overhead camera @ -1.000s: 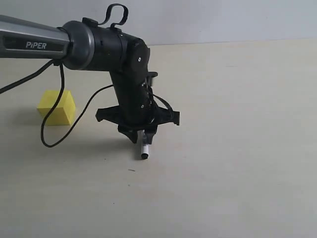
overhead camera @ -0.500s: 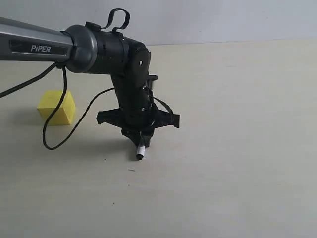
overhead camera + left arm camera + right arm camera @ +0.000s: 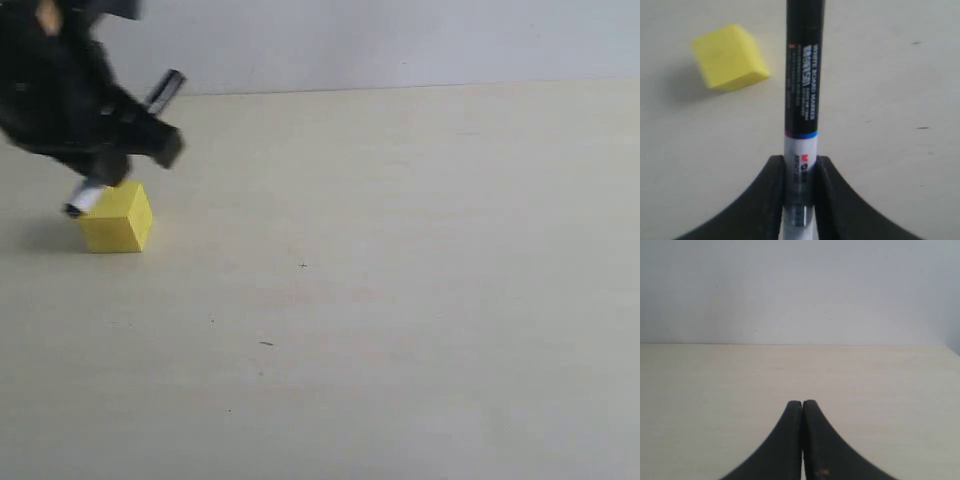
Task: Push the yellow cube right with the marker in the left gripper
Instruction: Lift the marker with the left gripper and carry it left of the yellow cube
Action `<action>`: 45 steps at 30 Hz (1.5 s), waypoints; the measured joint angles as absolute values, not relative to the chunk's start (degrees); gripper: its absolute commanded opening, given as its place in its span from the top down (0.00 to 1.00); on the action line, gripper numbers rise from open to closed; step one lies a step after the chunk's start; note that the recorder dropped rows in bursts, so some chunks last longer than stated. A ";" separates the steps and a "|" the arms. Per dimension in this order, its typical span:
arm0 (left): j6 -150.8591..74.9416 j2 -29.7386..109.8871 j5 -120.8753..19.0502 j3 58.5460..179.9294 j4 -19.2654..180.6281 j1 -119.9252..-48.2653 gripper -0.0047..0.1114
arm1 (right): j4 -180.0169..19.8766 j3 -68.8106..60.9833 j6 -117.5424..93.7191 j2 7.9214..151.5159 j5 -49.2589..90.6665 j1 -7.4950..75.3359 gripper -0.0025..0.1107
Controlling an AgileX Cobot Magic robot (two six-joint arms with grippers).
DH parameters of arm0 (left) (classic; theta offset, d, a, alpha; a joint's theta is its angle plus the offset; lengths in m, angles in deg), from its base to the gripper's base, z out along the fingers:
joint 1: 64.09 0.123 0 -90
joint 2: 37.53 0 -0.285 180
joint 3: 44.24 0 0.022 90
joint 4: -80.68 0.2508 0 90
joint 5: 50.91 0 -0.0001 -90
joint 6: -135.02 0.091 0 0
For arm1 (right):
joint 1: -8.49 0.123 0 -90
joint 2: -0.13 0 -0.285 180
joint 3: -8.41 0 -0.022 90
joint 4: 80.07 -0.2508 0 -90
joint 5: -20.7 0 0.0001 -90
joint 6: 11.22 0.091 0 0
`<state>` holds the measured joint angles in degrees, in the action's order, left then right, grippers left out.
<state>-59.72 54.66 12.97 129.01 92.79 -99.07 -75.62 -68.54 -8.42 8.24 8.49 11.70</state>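
The yellow cube (image 3: 118, 220) sits on the table at the far left. My left gripper (image 3: 105, 168), blurred by motion, hangs just above and left of it, shut on the marker (image 3: 88, 197). The marker slants, its lower white end by the cube's upper left edge and its dark end (image 3: 166, 90) pointing up to the right; I cannot tell whether it touches. In the left wrist view the marker (image 3: 802, 100) runs out from between the gripper (image 3: 800, 167) fingers, and the cube (image 3: 729, 56) lies beside its black part. My right gripper (image 3: 802, 404) is shut on nothing.
The beige table (image 3: 400, 300) stretches to the right of the cube, with only a few tiny dark specks (image 3: 265, 343) on it. A plain white wall (image 3: 400, 40) bounds its far edge.
My left arm has swung fast from the middle of the table to the far left, carrying the marker to the cube's left side. The cube stays where it was.
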 measured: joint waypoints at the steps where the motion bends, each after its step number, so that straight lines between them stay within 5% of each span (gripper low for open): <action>1: -59.72 49.82 13.61 125.90 95.40 -95.26 0.96 | -75.62 -68.54 -8.42 8.24 8.49 11.70 0.98; 5: -60.47 38.36 12.80 116.38 102.66 -80.78 0.96 | -75.62 -68.54 -8.42 8.24 8.49 11.70 0.98; 9: -61.04 35.06 9.06 112.98 102.68 -73.77 0.96 | -75.62 -68.54 -8.42 8.24 8.49 11.70 0.98; 23: -57.70 47.42 3.88 110.37 105.12 -72.72 0.96 | -75.62 -68.54 -8.42 8.24 8.49 11.70 0.98; 35: -52.79 63.89 -7.65 114.74 128.14 -68.49 0.96 | -75.62 -68.54 -8.42 8.24 8.49 11.70 0.98; 45: -2.81 72.09 -19.62 118.66 113.37 -58.64 0.96 | -75.62 -68.54 -8.42 8.24 8.49 11.70 0.98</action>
<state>-2.81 72.09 -19.62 118.66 113.37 -58.64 -75.62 -68.54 -8.42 8.24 8.49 11.70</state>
